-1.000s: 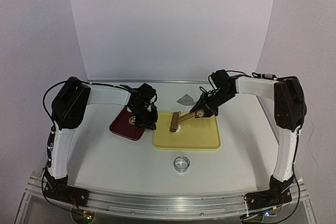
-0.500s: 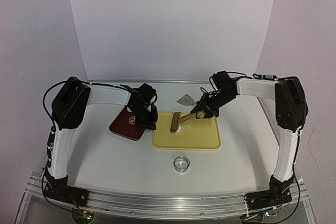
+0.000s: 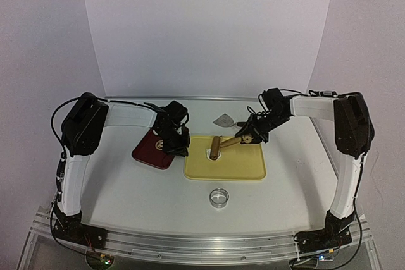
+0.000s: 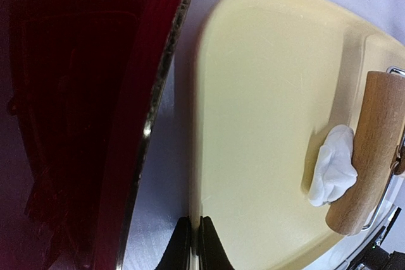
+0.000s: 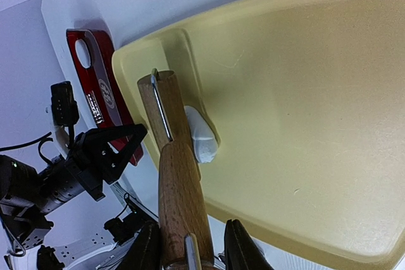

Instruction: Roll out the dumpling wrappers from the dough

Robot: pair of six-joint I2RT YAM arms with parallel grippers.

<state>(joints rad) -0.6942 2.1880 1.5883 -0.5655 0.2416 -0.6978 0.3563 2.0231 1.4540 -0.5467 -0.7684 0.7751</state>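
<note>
The dough (image 4: 334, 165) is a small, soft white lump with creased, folded edges. It lies on a smooth pale-yellow plastic cutting board (image 3: 237, 165), near the board's left end and pressed against the side of a wooden rolling pin (image 4: 370, 150). The pin is a short, plain-grained cylinder on a thin wire bracket with a round wooden handle. The right gripper (image 5: 190, 251) is clamped on that handle, one black finger on each side. The left gripper (image 4: 193, 245) has its pointed fingertips together, down at the yellow board's rim beside a glossy dark-red board (image 4: 69, 93) with a hole in its grip. A shiny round ring cutter (image 3: 219, 196) stands on the white table in front of the yellow board, and a flat metal scraper (image 3: 223, 119) lies behind it.
</note>
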